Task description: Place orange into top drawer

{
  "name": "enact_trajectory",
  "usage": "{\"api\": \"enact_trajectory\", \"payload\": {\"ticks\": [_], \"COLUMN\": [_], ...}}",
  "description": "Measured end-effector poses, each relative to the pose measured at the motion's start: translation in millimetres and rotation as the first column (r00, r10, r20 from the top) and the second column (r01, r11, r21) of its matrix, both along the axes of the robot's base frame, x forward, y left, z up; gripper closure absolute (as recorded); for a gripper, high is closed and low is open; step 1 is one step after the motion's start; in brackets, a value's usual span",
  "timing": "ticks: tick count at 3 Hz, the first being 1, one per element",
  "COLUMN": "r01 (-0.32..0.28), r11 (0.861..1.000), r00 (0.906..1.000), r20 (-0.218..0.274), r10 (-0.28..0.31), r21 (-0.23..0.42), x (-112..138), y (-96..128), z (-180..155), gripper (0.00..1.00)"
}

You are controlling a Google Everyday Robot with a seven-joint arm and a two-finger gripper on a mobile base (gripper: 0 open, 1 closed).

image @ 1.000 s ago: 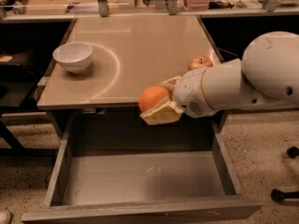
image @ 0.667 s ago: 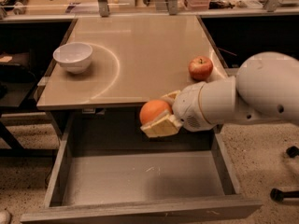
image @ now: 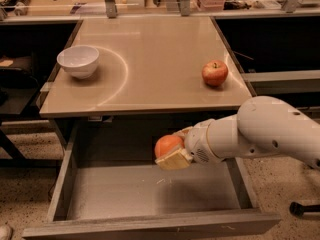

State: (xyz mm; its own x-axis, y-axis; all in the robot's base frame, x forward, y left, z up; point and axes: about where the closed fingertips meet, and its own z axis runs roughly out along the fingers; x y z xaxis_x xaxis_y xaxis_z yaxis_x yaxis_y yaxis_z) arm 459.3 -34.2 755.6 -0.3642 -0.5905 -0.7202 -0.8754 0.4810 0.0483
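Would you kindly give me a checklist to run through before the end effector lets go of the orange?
1. Top drawer pulled open: ok.
2. Orange gripped by the end effector: ok.
3. Orange over the drawer opening, forward of the table edge: ok.
4. No object visible on the drawer bottom below it: ok.
5. Orange low enough for a gentle release: cannot tell.
6. Apple and white bowl on the table, apart from the arm: ok.
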Motion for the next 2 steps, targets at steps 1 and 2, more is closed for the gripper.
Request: {"api": "enact_trajectory", "payload": {"ticks": [1,2], "r01": [0.014,0.014], "r11": [1.000,1.000], "r00": [0.9983,0.9982], "r20": [-0.056,-0.058], "r10": [-0.014,-0.014], "r21": [-0.003,-0.002], "x": [-0.9,-1.0], "y": [-0.8,-0.6], "z": [-35.4,-36.7], "gripper": [1.00,1.00]}}
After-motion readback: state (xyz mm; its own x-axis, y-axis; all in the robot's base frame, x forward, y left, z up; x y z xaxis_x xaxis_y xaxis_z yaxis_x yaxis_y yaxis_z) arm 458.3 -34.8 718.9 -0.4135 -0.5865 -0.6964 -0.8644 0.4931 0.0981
